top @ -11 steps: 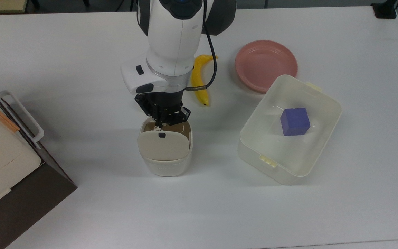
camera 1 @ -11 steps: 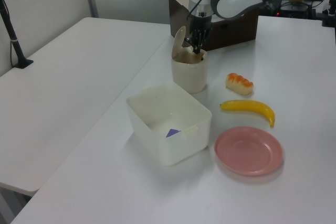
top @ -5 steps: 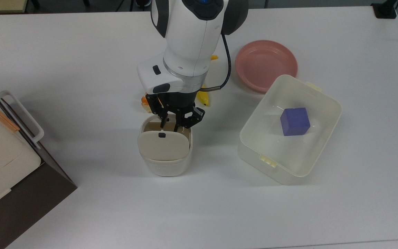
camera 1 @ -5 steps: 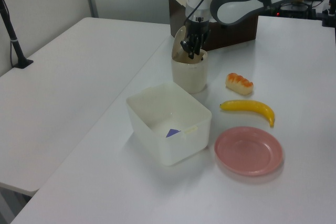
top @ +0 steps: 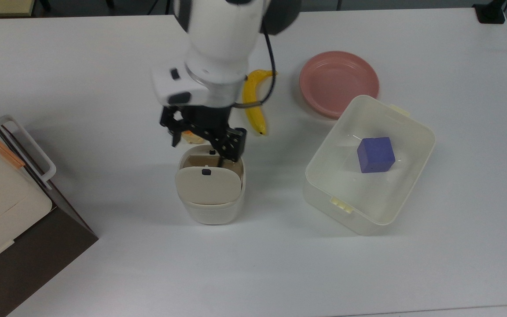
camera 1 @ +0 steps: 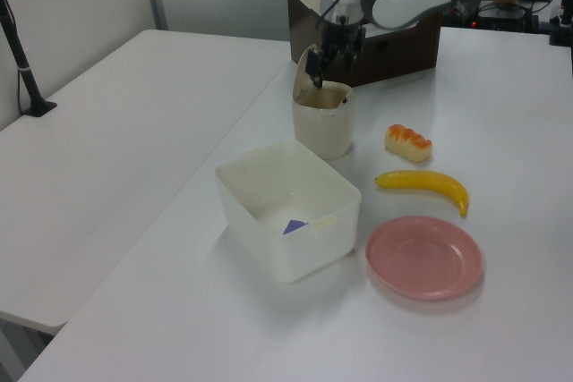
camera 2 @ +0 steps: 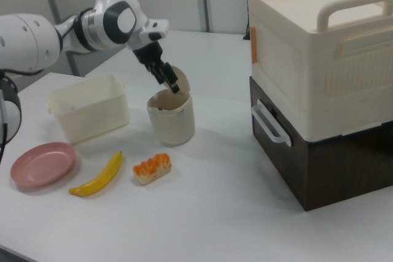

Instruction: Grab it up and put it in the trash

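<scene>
On the white tabletop [top: 104, 264] stands one small white bin [top: 211, 207] with a beige swing lid, and one larger translucent tub [top: 405, 193] holding a single blue cube [top: 375, 154]. There is one pink plate [top: 338, 82], one yellow banana [top: 252, 102] and one orange-topped bread roll [camera 2: 152, 168]. One cream storage box [camera 2: 319, 53] with two handles sits on one dark brown box [camera 2: 319, 164] at the tabletop's edge. One robot arm [top: 222, 39] carries one gripper [top: 200, 145].
</scene>
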Motion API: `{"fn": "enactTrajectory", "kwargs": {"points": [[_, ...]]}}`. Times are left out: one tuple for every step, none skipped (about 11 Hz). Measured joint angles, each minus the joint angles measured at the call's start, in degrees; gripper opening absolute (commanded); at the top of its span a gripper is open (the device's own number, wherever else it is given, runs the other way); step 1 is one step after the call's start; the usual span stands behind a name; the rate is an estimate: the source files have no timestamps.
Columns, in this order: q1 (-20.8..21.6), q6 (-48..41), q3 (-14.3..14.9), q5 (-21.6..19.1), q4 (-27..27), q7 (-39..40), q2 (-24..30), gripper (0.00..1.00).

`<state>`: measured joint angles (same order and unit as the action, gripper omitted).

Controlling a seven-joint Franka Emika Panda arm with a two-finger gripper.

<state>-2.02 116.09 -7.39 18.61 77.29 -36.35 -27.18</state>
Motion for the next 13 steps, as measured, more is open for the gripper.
{"fn": "enactTrajectory", "kwargs": {"points": [[-1.39, 0.00, 0.00, -2.85, -0.23, 0.06, 1.85, 1.00], [-2.78, -0.11, 0.03, -6.15, 0.12, 0.13, 4.22, 1.00], [-3.98, -2.02, 0.03, -7.61, 0.88, 0.24, 6.81, 1.00], [-4.70, -5.79, 0.02, -7.81, 1.86, 0.94, 9.49, 1.00], [-5.21, -11.01, 0.02, -8.10, 2.48, 2.90, 12.29, 1.00], [-5.76, -16.99, 0.04, -8.88, 2.81, 6.48, 15.38, 1.00], [-6.20, -22.69, 0.11, -10.10, 3.06, 9.80, 18.82, 1.00], [-6.30, -27.26, 0.63, -10.79, 3.38, 11.66, 22.33, 1.00], [-6.19, -29.74, 2.03, -11.61, 4.23, 12.44, 25.78, 1.00], [-5.67, -30.25, 4.59, -13.41, 5.40, 13.08, 28.74, 1.00], [-4.21, -30.26, 8.04, -15.23, 6.31, 13.52, 30.67, 1.00], [-1.86, -30.26, 11.55, -16.25, 6.86, 13.79, 31.46, 1.00], [0.06, -30.26, 13.52, -16.36, 7.21, 13.79, 31.48, 1.00]]}}
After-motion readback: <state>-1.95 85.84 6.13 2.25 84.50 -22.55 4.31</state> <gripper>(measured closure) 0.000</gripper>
